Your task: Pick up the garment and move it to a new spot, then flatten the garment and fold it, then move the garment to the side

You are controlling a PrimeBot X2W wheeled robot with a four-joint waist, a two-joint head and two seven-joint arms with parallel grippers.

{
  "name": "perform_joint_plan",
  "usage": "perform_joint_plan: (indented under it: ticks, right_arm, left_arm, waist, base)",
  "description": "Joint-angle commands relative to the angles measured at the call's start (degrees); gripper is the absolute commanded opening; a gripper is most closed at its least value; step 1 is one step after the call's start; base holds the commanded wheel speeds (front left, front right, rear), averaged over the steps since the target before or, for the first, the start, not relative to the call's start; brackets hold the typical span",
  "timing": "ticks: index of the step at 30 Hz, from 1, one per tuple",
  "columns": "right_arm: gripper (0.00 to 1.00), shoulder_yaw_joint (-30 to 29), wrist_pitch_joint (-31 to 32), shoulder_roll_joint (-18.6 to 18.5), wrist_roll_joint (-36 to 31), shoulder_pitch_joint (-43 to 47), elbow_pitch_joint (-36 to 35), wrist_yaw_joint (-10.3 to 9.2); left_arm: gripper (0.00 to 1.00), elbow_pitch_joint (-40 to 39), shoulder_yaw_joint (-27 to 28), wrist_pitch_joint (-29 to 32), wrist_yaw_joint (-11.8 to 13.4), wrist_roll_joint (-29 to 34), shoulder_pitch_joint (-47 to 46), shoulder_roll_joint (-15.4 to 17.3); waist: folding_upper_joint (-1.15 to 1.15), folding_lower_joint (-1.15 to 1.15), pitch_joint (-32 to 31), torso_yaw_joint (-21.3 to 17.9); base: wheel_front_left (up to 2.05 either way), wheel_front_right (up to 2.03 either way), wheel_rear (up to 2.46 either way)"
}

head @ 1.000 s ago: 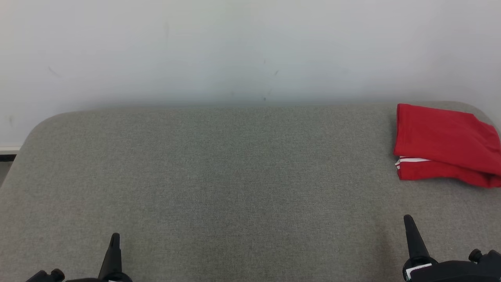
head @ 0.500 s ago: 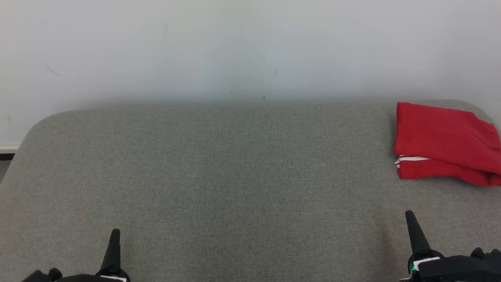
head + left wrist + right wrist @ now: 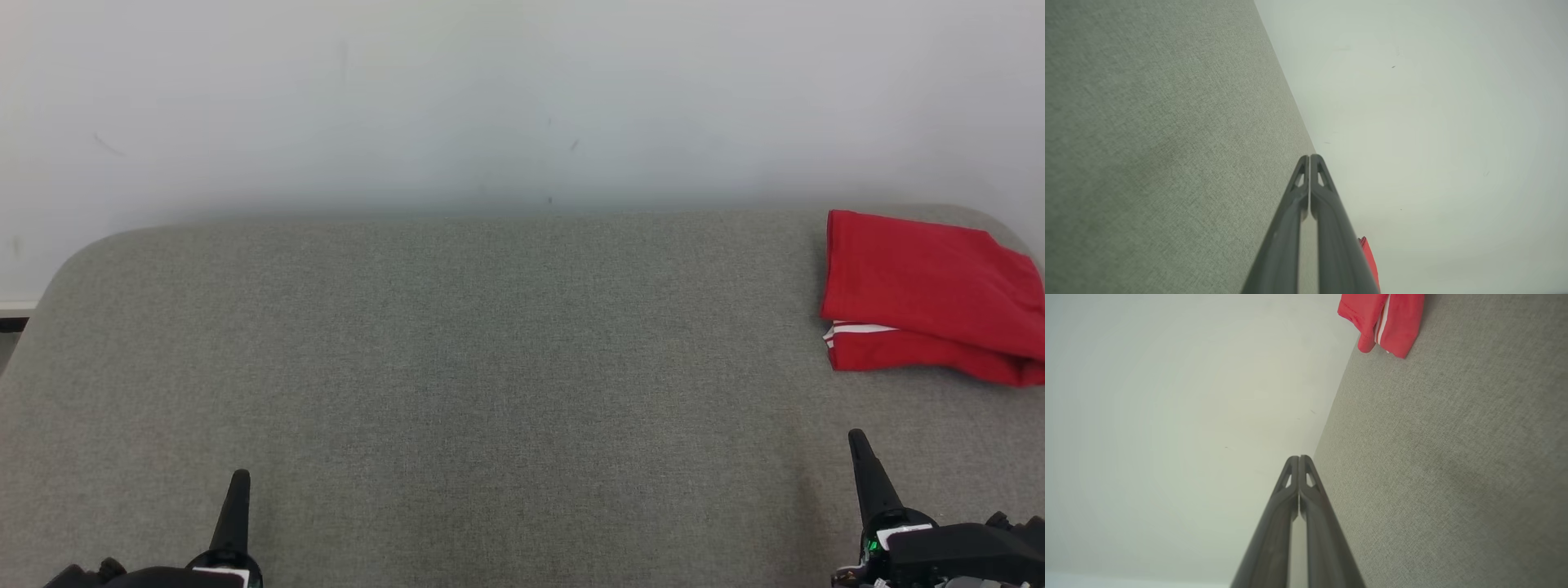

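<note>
The red garment with white stripes lies folded at the far right of the grey padded table; its edge runs off the head view's right side. It also appears in the right wrist view, garment, and as a red sliver behind the fingers in the left wrist view. My left gripper is low at the bottom left, shut and holding nothing, its fingers pressed together. My right gripper is at the bottom right, well short of the garment, shut with nothing in it, fingers touching.
A plain pale wall rises directly behind the table's far edge. The table's corners are rounded, and a strip of floor and skirting shows past the left corner.
The whole head view has shifted slightly, so the table and garment sit a little higher. Both grippers' fingertips stand a bit higher in the picture; the garment stays where it lay.
</note>
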Motion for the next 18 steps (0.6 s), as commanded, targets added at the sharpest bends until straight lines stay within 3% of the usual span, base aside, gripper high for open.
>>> perform_joint_plan:
  ticks: [1, 18]
  right_arm:
    - [0.00, -0.3, 0.2, -0.2, 1.5, -1.0, -0.2, -0.08]
    - [0.00, -1.1, 1.8, 0.0, 8.7, -2.3, 0.8, -0.10]
  left_arm:
    - [0.00, -0.2, 0.4, 0.4, -0.3, -1.7, -1.1, -0.1]
    - [0.00, 0.5, 1.5, 2.2, -1.0, -9.2, -2.0, -0.7]
  waist:
    - [0.00, -0.01, 0.0, 0.0]
    - [0.00, -0.01, 0.4, -0.1]
  base:
    - [0.00, 0.00, 0.00]
    - [0.00, 0.00, 0.00]
